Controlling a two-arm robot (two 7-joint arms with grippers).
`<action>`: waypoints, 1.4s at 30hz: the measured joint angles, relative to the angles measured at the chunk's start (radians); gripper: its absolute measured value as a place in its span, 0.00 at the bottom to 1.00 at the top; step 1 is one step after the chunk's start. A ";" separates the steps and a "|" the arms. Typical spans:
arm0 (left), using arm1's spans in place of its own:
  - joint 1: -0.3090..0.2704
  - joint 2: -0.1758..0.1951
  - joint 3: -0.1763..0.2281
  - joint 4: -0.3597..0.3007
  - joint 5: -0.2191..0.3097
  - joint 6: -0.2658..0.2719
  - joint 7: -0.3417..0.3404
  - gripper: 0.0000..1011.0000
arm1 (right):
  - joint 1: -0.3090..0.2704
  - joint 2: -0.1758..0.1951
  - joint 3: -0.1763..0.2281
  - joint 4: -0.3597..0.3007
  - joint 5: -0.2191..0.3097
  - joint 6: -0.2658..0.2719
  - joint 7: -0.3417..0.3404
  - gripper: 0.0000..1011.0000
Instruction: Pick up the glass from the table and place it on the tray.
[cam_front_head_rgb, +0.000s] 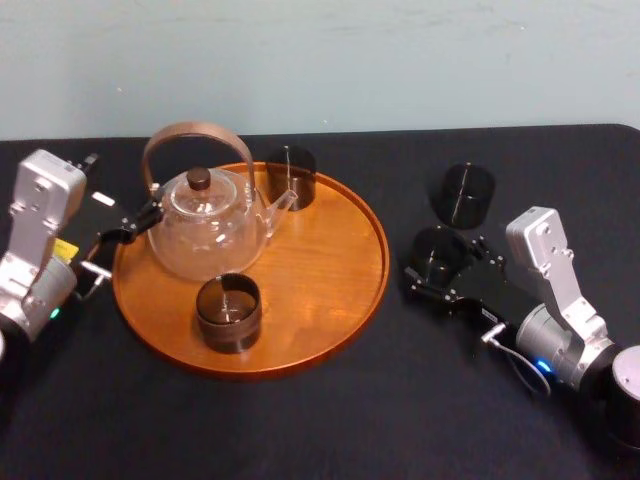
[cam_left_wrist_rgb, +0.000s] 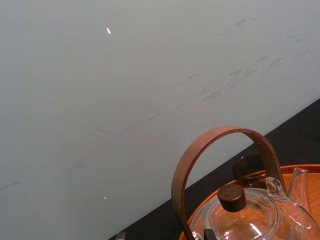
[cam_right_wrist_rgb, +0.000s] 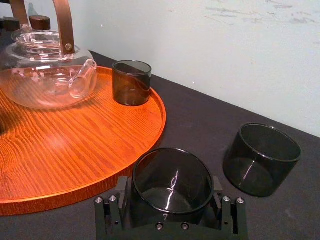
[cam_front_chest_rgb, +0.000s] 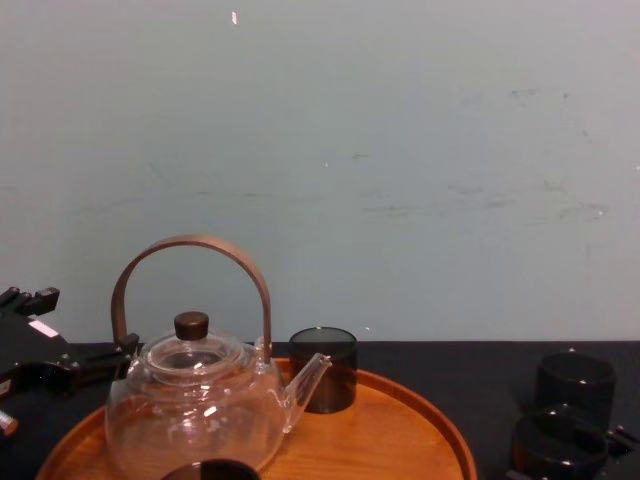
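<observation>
The tray (cam_front_head_rgb: 330, 270) is orange-brown with streaked wood grain; the worktop (cam_front_head_rgb: 300, 420) is black. The glass (cam_right_wrist_rgb: 172, 182) is smoky dark grey. The teapot (cam_front_head_rgb: 205, 235) is clear, its handle (cam_front_head_rgb: 190, 132) brown, its knob (cam_front_head_rgb: 200, 179) dark brown.

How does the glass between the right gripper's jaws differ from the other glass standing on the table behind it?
The near glass stands between the open jaws of the right gripper; the far glass stands free. The near glass sits closer to the tray; the far glass is farther back, toward the wall. Both are dark, upright and on the table. The left gripper is beside the teapot.
</observation>
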 joint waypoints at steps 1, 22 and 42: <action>0.000 0.000 0.000 0.000 0.000 0.000 0.000 1.00 | 0.000 0.000 0.000 0.000 0.000 0.000 0.000 0.99; 0.000 0.000 0.000 0.000 0.000 0.000 0.000 1.00 | 0.000 0.003 -0.002 -0.002 0.000 -0.003 0.007 0.91; 0.000 0.000 0.000 0.000 0.000 0.000 0.000 1.00 | -0.048 0.045 -0.016 -0.200 -0.006 0.047 0.035 0.91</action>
